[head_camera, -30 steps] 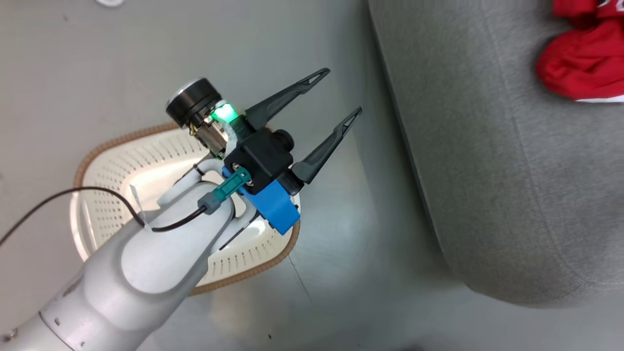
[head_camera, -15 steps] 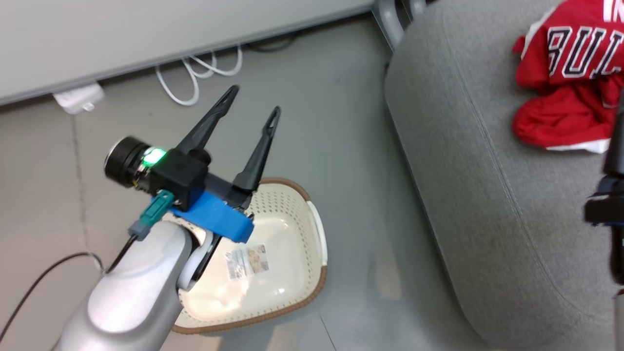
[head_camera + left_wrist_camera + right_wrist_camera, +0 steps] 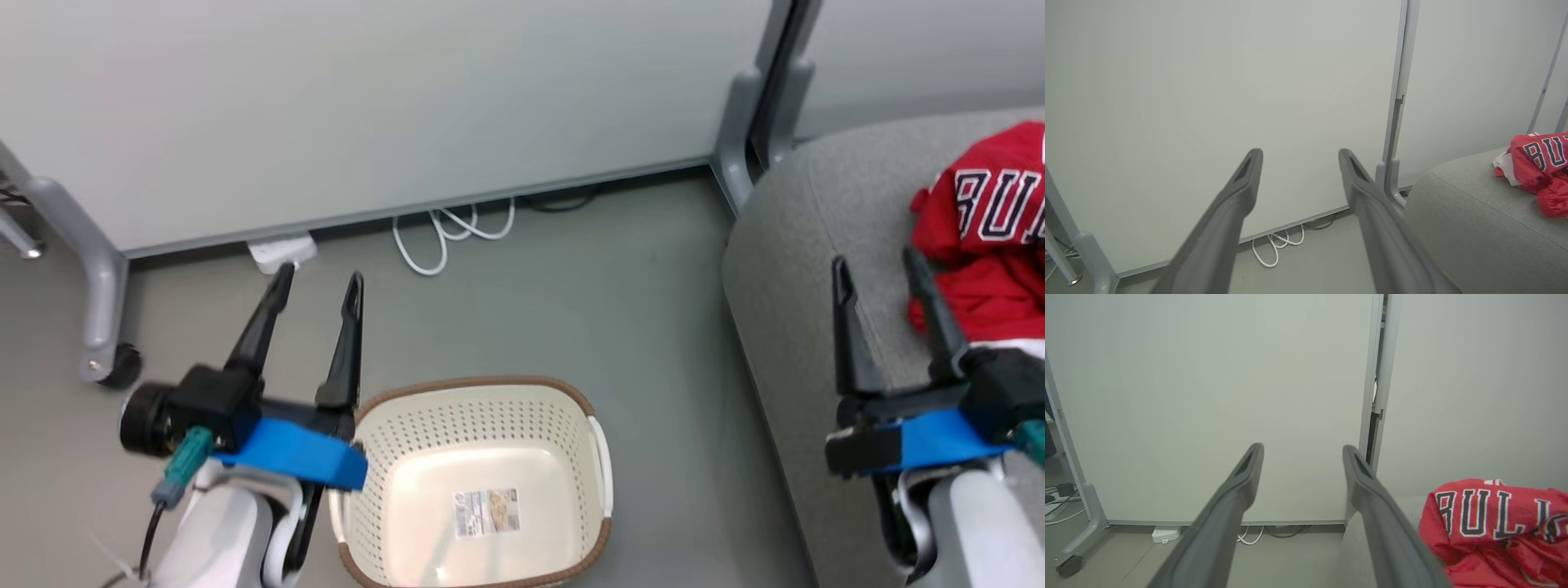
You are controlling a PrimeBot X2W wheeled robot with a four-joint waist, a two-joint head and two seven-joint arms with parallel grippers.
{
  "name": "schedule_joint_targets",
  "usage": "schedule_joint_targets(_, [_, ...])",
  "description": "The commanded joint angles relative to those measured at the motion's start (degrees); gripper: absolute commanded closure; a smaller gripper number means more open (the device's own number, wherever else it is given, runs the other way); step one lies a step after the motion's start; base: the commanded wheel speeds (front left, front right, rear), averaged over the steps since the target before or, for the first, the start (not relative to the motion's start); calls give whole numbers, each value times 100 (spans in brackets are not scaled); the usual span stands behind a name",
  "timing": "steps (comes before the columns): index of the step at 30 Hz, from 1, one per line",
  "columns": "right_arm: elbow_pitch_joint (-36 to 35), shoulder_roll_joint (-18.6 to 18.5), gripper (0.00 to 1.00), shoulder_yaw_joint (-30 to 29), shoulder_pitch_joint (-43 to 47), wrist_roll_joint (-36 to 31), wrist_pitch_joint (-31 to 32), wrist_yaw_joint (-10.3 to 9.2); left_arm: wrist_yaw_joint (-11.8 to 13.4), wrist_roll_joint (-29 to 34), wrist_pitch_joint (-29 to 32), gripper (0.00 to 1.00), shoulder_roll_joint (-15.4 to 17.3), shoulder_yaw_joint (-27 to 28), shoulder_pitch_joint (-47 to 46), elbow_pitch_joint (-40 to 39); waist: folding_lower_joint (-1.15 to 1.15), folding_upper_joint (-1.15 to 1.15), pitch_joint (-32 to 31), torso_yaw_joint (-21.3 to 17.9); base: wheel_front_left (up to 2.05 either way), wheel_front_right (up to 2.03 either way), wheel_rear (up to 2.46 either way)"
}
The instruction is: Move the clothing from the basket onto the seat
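The red clothing (image 3: 992, 237) with black-and-white lettering lies bunched on the grey seat (image 3: 800, 269) at the right; it also shows as clothing (image 3: 1494, 526) and clothing (image 3: 1541, 171) on the seat (image 3: 1470, 228). On the floor stands the cream perforated basket (image 3: 563, 416) with a brown rim, holding nothing but a paper label on its floor. My left gripper (image 3: 318, 282) is open just left of the basket, fingers pointing at the partition. Over the seat's left part my right gripper (image 3: 878, 273) stands open, just left of the clothing.
A pale grey partition panel (image 3: 367, 106) on castered feet (image 3: 106, 359) runs along the back. A white cable (image 3: 449, 237) and a white power strip (image 3: 282, 251) lie at its base. Bare grey floor (image 3: 653, 327) separates basket and seat.
The camera has tilted up, bringing the partition and the right gripper into view. My left arm has swung from over the basket to its left side, fingers now pointing at the partition.
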Motion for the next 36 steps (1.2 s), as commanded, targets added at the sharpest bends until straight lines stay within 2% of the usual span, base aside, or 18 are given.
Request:
schedule_joint_targets(1, [23, 60, 0, 63, 186, 62, -3, -4, -40, 67, -18, 0, -32, 114, 214, 14, 1, 0, -247, 203, 0, 0, 0])
schedule_joint_targets(8, [72, 204, 0, 90, 797, 205, -3, -4, -267, 341, -18, 0, -280, 671, 968, 40, 1, 0, -635, 377, 0, 0, 0])
schedule_joint_targets(16, [-3, 308, 0, -61, 1276, 244, -3, -4, -551, 550, -18, 0, -577, 1132, 1400, 7, 1, 0, -773, 460, 0, 0, 0])
schedule_joint_targets(22, [21, 376, 0, -106, 1486, 183, -3, -4, -707, 702, -18, 0, -702, 1327, 1586, 67, 1, 0, -839, 429, 0, 0, 0])
schedule_joint_targets(36, [118, 435, 0, -156, 1610, 183, -3, -4, -870, 885, -18, 0, -830, 1573, 1707, 200, 1, 0, -943, 384, 0, 0, 0])
